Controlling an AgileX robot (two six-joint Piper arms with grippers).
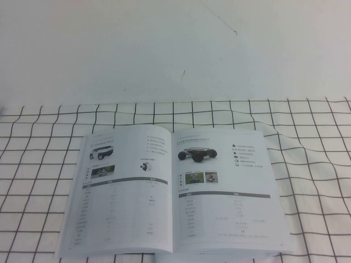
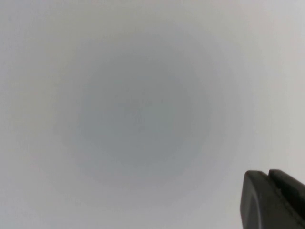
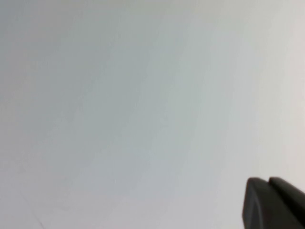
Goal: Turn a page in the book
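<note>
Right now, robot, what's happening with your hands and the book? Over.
Left hand off the table, out of the high view. Right hand likewise, shut, holding nothing. Book lies open and flat on the checked cloth, untouched. Nothing in the way.

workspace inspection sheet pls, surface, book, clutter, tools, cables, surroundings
surface: white cloth with black grid, rumpled at the far edge
job's things: book lies open and flat; right-hand page shows a black wheeled vehicle, not lifted
clutter: nothing seen
grippers: left tool a dark tip at the left wrist view's corner, facing blank white; right tool likewise in the right wrist view, shut; neither shows in the high view
cables: nothing seen
surroundings: plain white wall behind the table
</note>
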